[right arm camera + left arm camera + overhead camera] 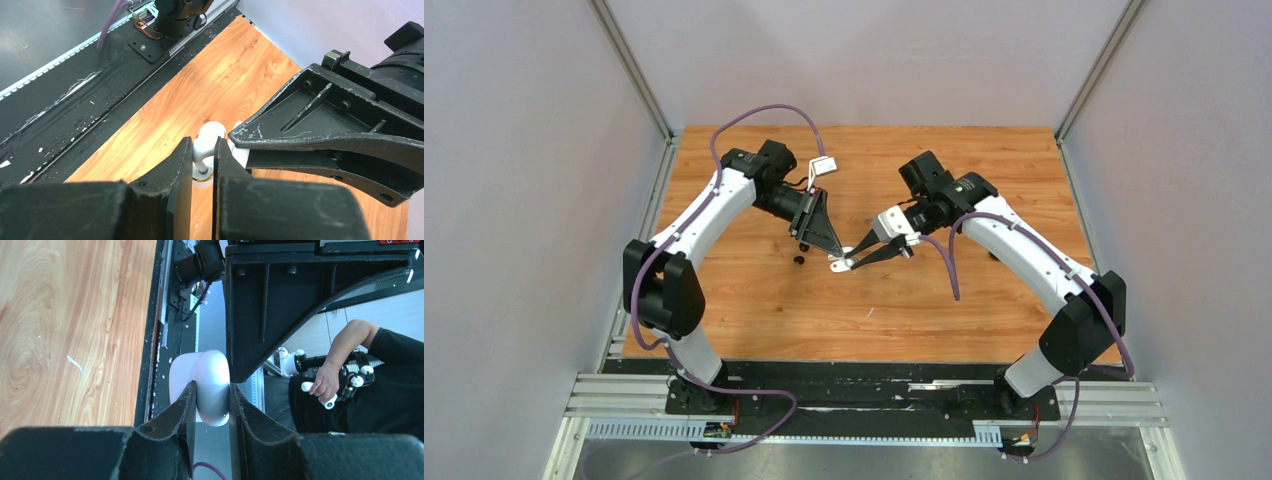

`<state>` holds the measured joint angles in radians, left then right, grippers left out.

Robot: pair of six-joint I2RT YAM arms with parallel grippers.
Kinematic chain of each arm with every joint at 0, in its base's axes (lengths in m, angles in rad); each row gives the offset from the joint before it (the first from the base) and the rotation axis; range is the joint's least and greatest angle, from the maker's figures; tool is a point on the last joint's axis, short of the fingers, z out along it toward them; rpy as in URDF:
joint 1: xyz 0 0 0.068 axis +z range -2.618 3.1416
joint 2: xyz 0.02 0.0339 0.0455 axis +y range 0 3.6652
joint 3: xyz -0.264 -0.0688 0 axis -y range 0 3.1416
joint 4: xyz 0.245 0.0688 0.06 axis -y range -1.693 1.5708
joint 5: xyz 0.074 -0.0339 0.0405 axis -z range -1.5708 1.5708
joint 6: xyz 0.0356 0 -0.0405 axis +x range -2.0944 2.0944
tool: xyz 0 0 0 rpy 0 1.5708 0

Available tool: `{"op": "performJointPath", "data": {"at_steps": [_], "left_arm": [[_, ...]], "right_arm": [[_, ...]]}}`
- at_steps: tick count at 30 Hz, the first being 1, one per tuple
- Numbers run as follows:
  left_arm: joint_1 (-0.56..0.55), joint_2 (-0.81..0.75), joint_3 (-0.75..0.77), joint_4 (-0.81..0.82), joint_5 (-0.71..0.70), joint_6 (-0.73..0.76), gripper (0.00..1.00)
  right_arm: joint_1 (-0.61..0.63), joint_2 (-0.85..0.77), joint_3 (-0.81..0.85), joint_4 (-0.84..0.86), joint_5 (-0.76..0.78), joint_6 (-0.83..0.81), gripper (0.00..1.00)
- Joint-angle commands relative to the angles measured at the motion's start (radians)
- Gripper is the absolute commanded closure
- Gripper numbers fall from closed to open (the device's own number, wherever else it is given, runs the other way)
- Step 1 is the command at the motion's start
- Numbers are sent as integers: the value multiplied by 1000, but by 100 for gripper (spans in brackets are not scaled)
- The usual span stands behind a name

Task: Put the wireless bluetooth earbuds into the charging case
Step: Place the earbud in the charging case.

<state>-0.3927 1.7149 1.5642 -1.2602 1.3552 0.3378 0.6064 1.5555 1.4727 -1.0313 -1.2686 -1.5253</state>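
Observation:
My left gripper (835, 248) is shut on the white rounded charging case (214, 371) and holds it above the middle of the table; its opened lid (181, 376) shows to the left of my left fingers. My right gripper (852, 262) meets it from the right and is shut on one white earbud (207, 141), stem pointing down into the case (202, 183). In the top view the case and earbud are a small white patch (839, 263) between the two grippers. I cannot make out the second earbud.
Two small black bits (800, 260) lie on the wooden table (724, 300) just left of the grippers. Grey walls enclose the table on three sides. The black base rail (864, 385) runs along the near edge. A person's arm (345, 355) shows beyond the table.

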Motion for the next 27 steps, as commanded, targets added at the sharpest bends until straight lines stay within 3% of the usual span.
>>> {"op": "performJointPath", "data": {"at_steps": [1, 9, 16, 27], "left_arm": [[-6, -16, 3, -2, 80, -28, 100], [-6, -18, -28, -6, 80, -24, 100], [-10, -3, -28, -34, 83, -2, 100], [-21, 23, -51, -29, 110, -31, 100]], "right_arm": [[3, 38, 53, -87, 75, -89, 98], [3, 53, 70, -115, 117, -118, 94], [3, 54, 84, -177, 170, -263, 89], [0, 81, 99, -187, 180, -244, 81]]}}
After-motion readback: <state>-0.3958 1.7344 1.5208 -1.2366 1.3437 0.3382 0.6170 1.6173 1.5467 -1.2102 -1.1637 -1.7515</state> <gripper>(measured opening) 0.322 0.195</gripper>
